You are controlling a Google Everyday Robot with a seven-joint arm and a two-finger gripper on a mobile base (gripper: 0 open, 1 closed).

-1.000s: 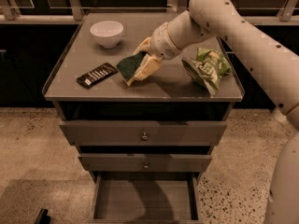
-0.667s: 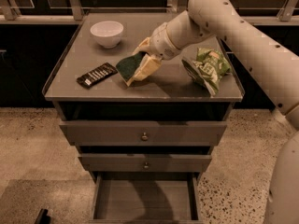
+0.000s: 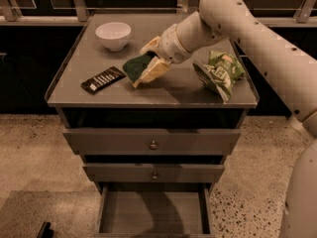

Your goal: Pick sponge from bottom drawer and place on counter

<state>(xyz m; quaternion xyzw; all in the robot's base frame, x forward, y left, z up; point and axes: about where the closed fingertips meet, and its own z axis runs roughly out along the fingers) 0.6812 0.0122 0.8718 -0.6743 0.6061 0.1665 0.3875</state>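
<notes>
You are looking at the counter standing over the bottom drawer, which is sitting pulled out, while the arm is reaching across the counter's middle. The gripper is hanging low there, its fingers releasing the sponge, which is tilting green face up, and you cannot tell whether it is touching the surface. The sponge is sitting between the green snack bag and the black wrapper, with the white bowl resting behind.
</notes>
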